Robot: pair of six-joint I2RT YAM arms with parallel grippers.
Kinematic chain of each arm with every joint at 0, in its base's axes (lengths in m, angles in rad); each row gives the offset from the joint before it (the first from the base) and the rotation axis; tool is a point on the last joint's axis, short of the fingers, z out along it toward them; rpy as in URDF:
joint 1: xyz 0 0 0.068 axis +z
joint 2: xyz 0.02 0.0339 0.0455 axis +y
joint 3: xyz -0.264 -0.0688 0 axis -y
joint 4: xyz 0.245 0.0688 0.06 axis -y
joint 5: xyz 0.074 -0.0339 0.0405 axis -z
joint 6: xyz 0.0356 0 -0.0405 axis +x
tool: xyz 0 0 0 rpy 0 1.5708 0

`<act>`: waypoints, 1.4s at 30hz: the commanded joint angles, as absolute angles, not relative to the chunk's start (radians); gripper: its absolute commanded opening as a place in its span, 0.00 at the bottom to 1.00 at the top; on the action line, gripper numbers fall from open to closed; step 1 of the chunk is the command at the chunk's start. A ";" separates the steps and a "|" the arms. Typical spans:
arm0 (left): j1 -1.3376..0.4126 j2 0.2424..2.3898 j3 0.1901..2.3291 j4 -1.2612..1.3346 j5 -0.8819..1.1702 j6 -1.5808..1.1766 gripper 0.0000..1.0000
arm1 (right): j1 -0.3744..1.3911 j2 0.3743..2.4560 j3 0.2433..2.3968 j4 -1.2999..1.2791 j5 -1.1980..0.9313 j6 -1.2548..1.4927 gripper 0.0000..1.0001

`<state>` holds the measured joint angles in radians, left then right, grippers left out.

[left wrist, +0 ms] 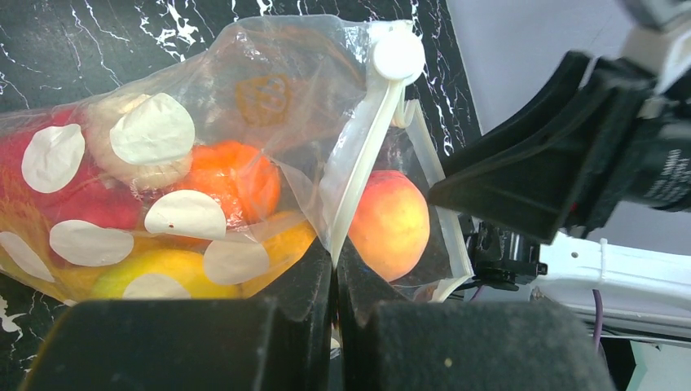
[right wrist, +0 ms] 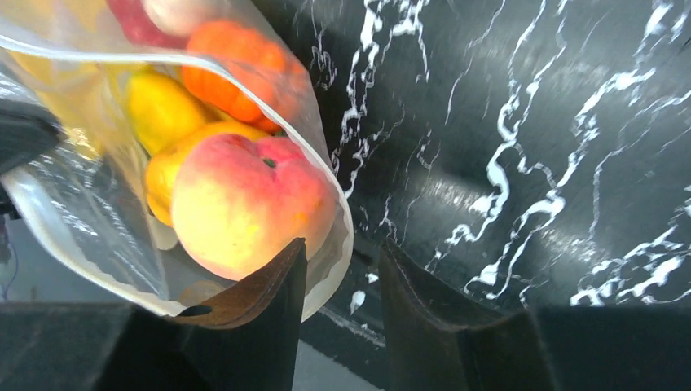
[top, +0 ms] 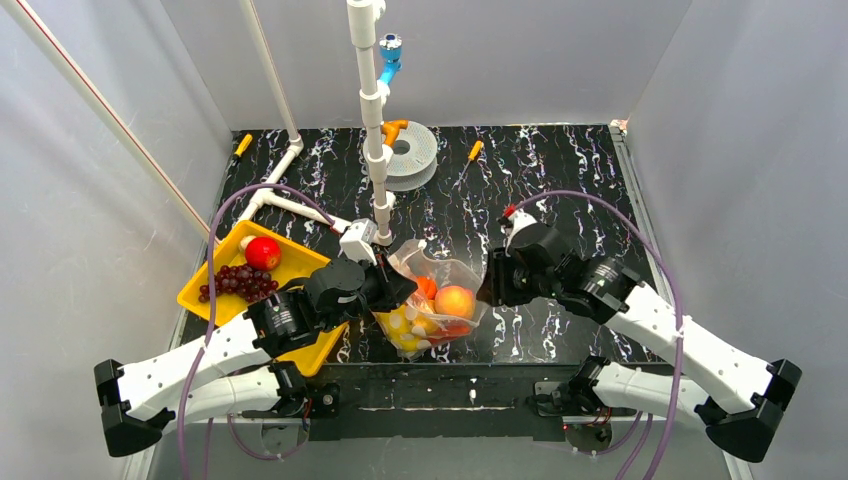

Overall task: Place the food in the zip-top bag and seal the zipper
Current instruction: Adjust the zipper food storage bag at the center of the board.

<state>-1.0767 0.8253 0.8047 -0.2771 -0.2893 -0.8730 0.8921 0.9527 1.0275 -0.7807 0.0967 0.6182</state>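
Observation:
The zip-top bag (top: 437,300), clear with white dots, lies at the table's middle with several toy fruits inside. A peach (top: 455,300) sits at its open mouth. My left gripper (top: 400,285) is shut on the zipper (left wrist: 363,155) strip at the mouth edge, as the left wrist view (left wrist: 336,261) shows; an orange (left wrist: 232,183) pumpkin and the peach (left wrist: 389,224) are on either side of the strip. My right gripper (top: 490,287) is open at the bag's right side. In the right wrist view (right wrist: 342,269) the bag rim (right wrist: 341,236) reaches into the gap, next to the peach (right wrist: 244,204).
A yellow tray (top: 215,290) at the left holds a red apple (top: 263,252) and purple grapes (top: 240,282). A white pipe stand (top: 372,130), a grey spool (top: 408,152) and an orange-handled screwdriver (top: 468,160) are at the back.

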 commanded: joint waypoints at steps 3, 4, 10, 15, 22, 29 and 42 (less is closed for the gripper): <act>-1.078 0.811 0.840 -0.290 -0.309 -0.851 0.00 | 0.920 0.975 0.966 -0.684 0.026 0.715 0.38; -1.078 0.808 0.840 -0.290 -0.309 -0.853 0.00 | 0.921 0.985 0.963 -0.670 0.021 0.712 0.34; -1.078 0.800 0.860 -0.274 -0.293 -0.868 0.00 | 0.925 0.980 1.083 -0.676 0.126 0.587 0.01; -1.080 0.844 0.887 -0.204 -0.233 -1.011 0.00 | 0.924 1.041 1.311 -0.761 0.161 0.473 0.01; -1.082 0.828 0.733 -0.105 -0.257 -1.138 0.00 | 0.925 1.147 1.283 -0.730 0.194 0.454 0.01; -1.081 0.775 0.689 -0.146 -0.320 -1.109 0.00 | 0.919 1.250 1.300 -0.780 0.271 0.433 0.01; -1.081 0.758 0.703 -0.168 -0.339 -1.160 0.00 | 0.920 1.093 1.225 -0.598 -0.160 0.284 0.01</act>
